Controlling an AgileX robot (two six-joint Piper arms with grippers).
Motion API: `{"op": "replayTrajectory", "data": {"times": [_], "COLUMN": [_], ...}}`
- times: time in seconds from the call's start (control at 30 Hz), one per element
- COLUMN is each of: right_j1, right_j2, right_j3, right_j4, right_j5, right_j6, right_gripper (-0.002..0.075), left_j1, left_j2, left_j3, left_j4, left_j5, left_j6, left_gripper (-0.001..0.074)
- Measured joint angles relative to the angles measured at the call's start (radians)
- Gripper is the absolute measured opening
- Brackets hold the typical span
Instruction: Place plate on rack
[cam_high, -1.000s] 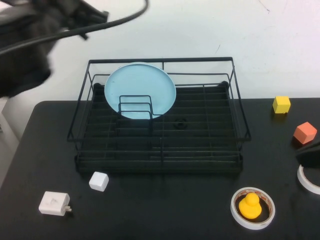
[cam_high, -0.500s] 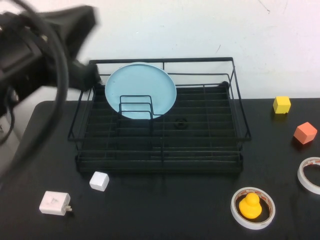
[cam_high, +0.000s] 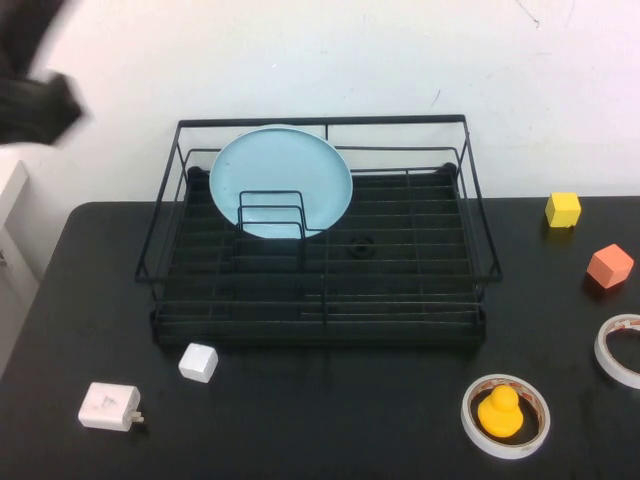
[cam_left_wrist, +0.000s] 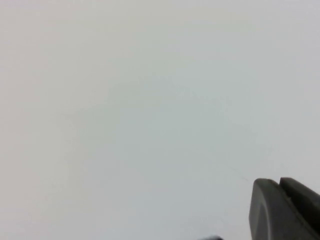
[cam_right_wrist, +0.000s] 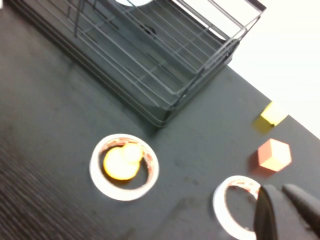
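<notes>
The pale light-blue plate (cam_high: 281, 180) stands on edge at the back left of the black wire rack (cam_high: 320, 320), leaning behind the upright divider loops (cam_high: 271, 212). A sliver of the plate (cam_right_wrist: 134, 2) and the rack (cam_right_wrist: 150, 65) also show in the right wrist view. My left arm (cam_high: 32, 95) is a dark blur raised at the far upper left, clear of the rack. My left gripper (cam_left_wrist: 272, 184) faces a blank white wall, shut and empty. My right gripper (cam_right_wrist: 276, 189) hovers shut and empty over a white tape ring (cam_right_wrist: 235, 206) at the table's right edge.
A tape ring holding a yellow duck (cam_high: 505, 414) lies front right, with another ring (cam_high: 618, 348) at the right edge. A yellow cube (cam_high: 563, 209) and an orange cube (cam_high: 610, 265) sit to the right. A white cube (cam_high: 198, 362) and a white charger (cam_high: 108, 406) lie front left.
My left arm has pulled up and left, away from the rack's back-left corner. My right gripper has left the high view's right edge. The plate has stayed put.
</notes>
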Motion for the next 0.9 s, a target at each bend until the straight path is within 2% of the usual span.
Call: {"op": "replayTrajectory", "data": {"times": [0.23,0.5,0.9], "right_j1": [0.0,0.0,0.0], "right_j2": [-0.096,-0.102,-0.102], "right_j3": [0.051,0.051,0.052], "right_j4": [0.036,0.095,0.118], "right_j5": [0.006,0.078,0.148], "right_j6": [0.0,0.0,0.0], "right_gripper": [0.0001,0.0001,0.0001], "left_j1": [0.0,0.0,0.0], "left_j2": [-0.147,-0.392,-0.444], "left_j3": [0.059,0.299,0.569], "left_j4": [-0.008,-0.015,-0.02], "left_j5": [-0.057,-0.182,-0.169], "left_j6": [0.02,0.036,0.016], "left_gripper": [-0.0001,-0.0001,-0.0001]}}
